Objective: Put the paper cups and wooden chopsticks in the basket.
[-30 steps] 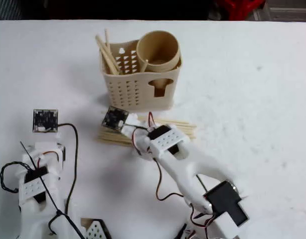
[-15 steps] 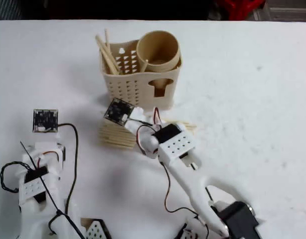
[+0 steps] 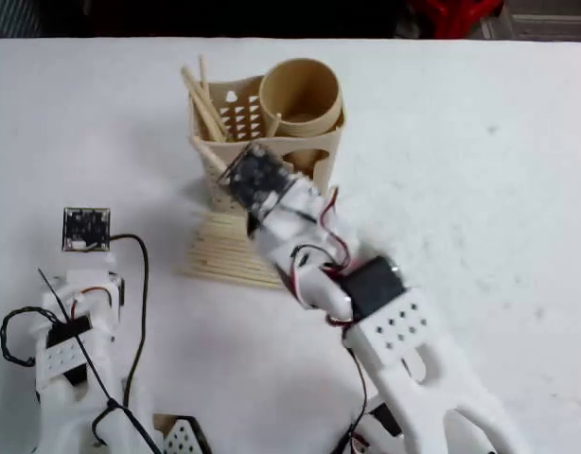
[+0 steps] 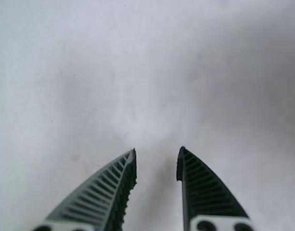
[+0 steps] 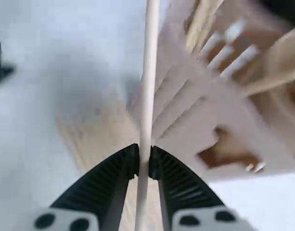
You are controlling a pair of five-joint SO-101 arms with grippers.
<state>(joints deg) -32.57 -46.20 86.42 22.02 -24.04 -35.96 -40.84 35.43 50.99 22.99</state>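
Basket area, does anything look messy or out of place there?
Nothing is spilled or broken. The chopsticks in the basket lean askew over its rim, and a loose pile lies on the table in front. The right gripper pinches one chopstick.

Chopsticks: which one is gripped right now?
The single chopstick pinched in the right gripper, in front of the basket. The others lie in the pile on the table or stand in the basket, ungripped.

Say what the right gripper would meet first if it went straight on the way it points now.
Probably the front wall of the basket ahead; the chopstick in the right gripper reaches farther and might touch first. Depth is unclear.
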